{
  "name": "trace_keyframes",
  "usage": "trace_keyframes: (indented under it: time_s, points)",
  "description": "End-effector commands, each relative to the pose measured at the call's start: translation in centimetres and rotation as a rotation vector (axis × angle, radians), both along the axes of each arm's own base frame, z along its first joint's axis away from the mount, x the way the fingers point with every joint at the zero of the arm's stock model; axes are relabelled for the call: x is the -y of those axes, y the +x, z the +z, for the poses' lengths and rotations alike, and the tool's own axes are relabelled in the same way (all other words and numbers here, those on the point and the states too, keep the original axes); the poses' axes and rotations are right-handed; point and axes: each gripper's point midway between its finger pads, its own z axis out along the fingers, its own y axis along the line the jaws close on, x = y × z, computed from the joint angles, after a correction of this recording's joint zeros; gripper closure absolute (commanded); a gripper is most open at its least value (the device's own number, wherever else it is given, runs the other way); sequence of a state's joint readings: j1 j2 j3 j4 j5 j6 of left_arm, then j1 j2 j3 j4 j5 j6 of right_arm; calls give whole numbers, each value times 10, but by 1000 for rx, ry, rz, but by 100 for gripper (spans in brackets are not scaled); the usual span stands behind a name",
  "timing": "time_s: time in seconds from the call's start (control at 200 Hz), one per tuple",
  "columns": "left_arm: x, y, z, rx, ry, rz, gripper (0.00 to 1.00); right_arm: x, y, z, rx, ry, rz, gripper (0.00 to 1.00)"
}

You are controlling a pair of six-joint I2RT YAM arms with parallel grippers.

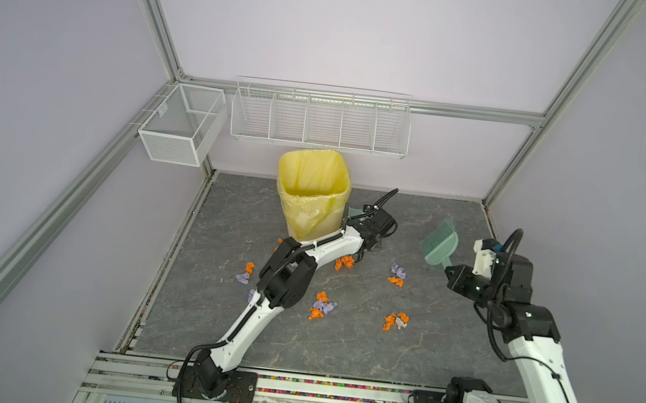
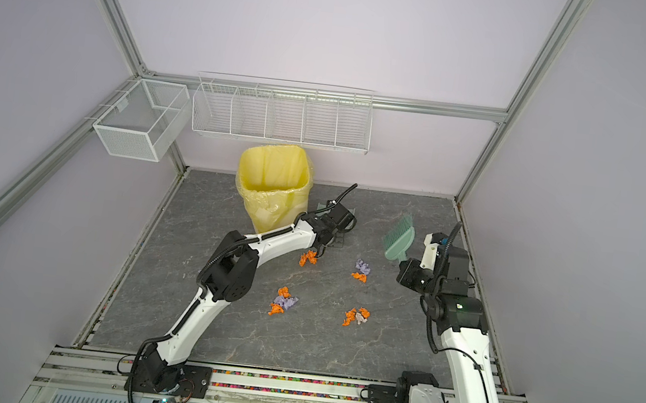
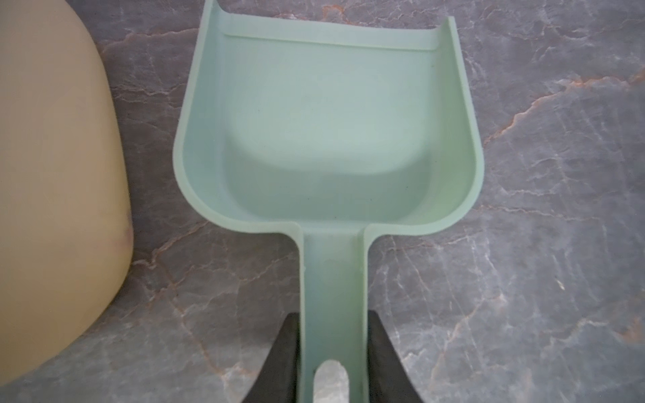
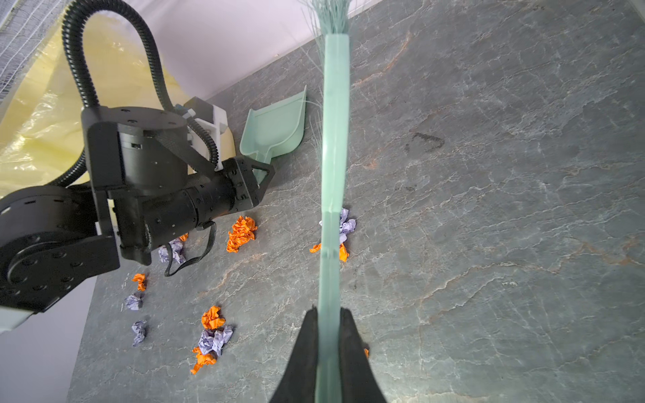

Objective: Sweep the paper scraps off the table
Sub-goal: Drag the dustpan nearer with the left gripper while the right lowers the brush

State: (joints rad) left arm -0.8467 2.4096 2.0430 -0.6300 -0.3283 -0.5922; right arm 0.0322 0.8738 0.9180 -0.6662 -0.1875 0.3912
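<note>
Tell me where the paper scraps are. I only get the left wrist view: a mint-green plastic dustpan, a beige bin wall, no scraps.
Observer: The nearest crumpled orange paper scrap lies on the dark grey veined table, past the handle end of the mint-green plastic dustpan.
Operator: And the right arm?
Observer: The right gripper is shut on a mint-green brush, bristles pointing toward the back wall.
Operator: Anything binned yet?
Observer: No scraps show inside the yellow-bagged bin.
</note>
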Motion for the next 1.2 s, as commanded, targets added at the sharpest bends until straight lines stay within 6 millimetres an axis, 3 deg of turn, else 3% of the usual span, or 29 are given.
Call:
trace_keyframes:
  time_s: [0.0,0.275,0.685,0.98,1.195]
  points:
    - [6,-14,55,73,-41,-50,90,2,-8,10,-23,-20,7,93]
    - [0,-61,91,116,-23,-124,90,22,-31,19,-124,-109,-64,93]
    - [-26,-136,119,133,-28,-212,90,19,-75,27,-221,-125,-13,93]
    - [-39,-194,124,136,-19,-294,90,20,-104,4,-366,-165,18,93]
    - [-55,-225,136,153,-21,-342,90,30,-112,-6,-408,-212,-29,93]
